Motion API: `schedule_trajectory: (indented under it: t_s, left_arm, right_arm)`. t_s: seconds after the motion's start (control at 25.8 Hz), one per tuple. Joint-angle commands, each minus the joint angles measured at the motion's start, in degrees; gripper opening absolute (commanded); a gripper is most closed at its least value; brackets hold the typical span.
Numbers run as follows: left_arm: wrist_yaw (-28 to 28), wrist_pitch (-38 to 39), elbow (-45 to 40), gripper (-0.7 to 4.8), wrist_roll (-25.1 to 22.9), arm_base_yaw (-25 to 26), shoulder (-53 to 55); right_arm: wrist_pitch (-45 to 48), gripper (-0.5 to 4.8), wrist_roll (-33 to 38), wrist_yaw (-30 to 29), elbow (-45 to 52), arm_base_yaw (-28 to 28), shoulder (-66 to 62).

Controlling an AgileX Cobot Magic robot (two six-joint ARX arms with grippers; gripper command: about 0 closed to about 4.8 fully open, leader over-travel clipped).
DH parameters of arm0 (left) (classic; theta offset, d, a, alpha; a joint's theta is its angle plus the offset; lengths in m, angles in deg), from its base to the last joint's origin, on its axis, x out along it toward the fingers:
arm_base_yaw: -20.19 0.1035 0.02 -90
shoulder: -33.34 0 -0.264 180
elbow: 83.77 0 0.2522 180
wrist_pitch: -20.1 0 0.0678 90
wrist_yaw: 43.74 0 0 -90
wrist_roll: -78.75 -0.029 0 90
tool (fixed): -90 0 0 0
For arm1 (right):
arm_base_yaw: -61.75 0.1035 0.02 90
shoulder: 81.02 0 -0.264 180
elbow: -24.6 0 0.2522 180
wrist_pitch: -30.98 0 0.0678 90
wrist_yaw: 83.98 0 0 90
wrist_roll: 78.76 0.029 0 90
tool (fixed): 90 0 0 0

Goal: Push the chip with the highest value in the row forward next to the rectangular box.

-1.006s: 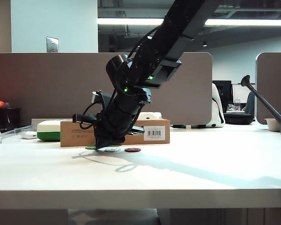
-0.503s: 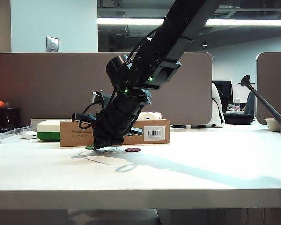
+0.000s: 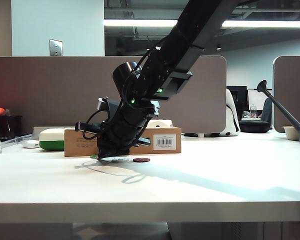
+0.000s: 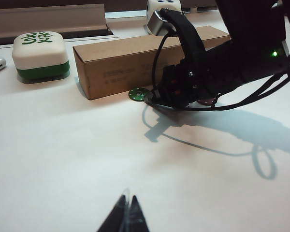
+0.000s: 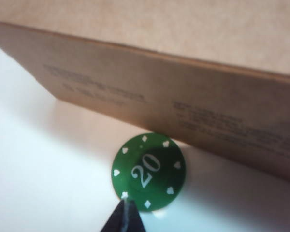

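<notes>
1 green chip, marked 20, lies flat on the white table just beside the long face of the brown cardboard box; in the right wrist view a thin shadowed line shows between its far edge and the box, so I cannot tell whether they touch. It looks light, stiff and thin, and should slide easily on the smooth tabletop; pinching it would be awkward, so a push against its near rim is the sensible contact, and gently, since it could skid sideways or tip up against the box.

In that same view the right gripper has its 2 dark fingertips pressed together into 1 point, resting at the chip's near edge. In the exterior view the right arm reaches across from the upper right, angled steeply down, its wrist low over the row, where a white chip and a dark red chip lie further along.

The left gripper hangs above bare table, well apart from the box, jaws closed tip to tip on nothing. A white-and-green rounded case sits beside the box's end.
</notes>
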State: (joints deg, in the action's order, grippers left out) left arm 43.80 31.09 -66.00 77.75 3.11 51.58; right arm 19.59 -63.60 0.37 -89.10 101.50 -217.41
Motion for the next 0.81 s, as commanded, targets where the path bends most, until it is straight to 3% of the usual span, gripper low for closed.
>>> schedule_trajectory:
  t_s: [0.04, 0.46, 0.81]
  left_arm:
    - [-0.2, -0.7, 0.0, -0.05, 0.2, 0.0, 0.0]
    - [-0.2, -0.7, 0.0, -0.05, 0.2, 0.0, 0.0]
    - [-0.2, -0.7, 0.0, -0.05, 0.2, 0.0, -0.7]
  right_arm:
    - [-0.8, -0.09, 0.0, 0.5, 0.0, 0.4, -0.5]
    - [-7.1, -0.09, -0.4, 2.7, 0.0, 0.5, 6.1]
    - [-24.3, -0.09, -3.4, 3.7, 0.2, 0.8, 17.8]
